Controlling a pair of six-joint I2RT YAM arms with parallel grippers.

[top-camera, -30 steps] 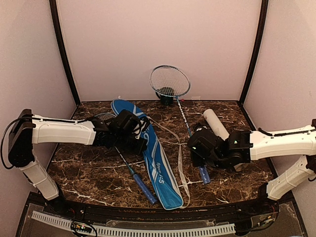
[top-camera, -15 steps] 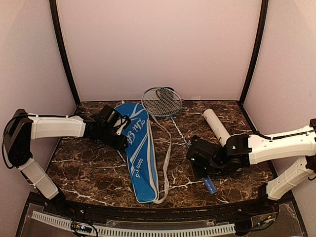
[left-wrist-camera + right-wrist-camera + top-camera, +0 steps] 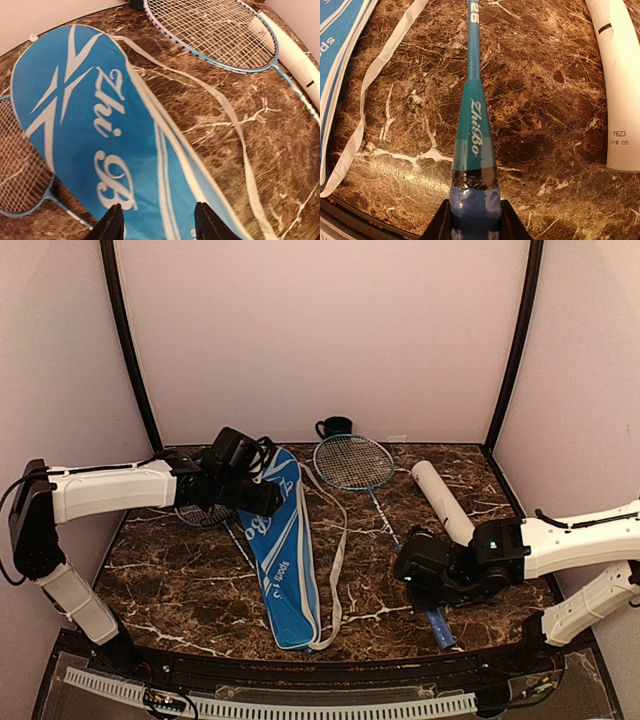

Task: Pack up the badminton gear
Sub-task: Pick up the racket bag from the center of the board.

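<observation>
Left fingers (image 3: 112, 227) apart with nothing between them, poised over the blue cover (image 3: 100, 150), which lies flat on the worktop (image 3: 240, 165). Right fingers (image 3: 441, 225) clamped on the blue handle of 1 racket (image 3: 472, 130), right of cover, head by cover's top end. 2nd racket (image 3: 22, 170) at cover's left edge. White tube (image 3: 620, 85) farther right of cover.
</observation>
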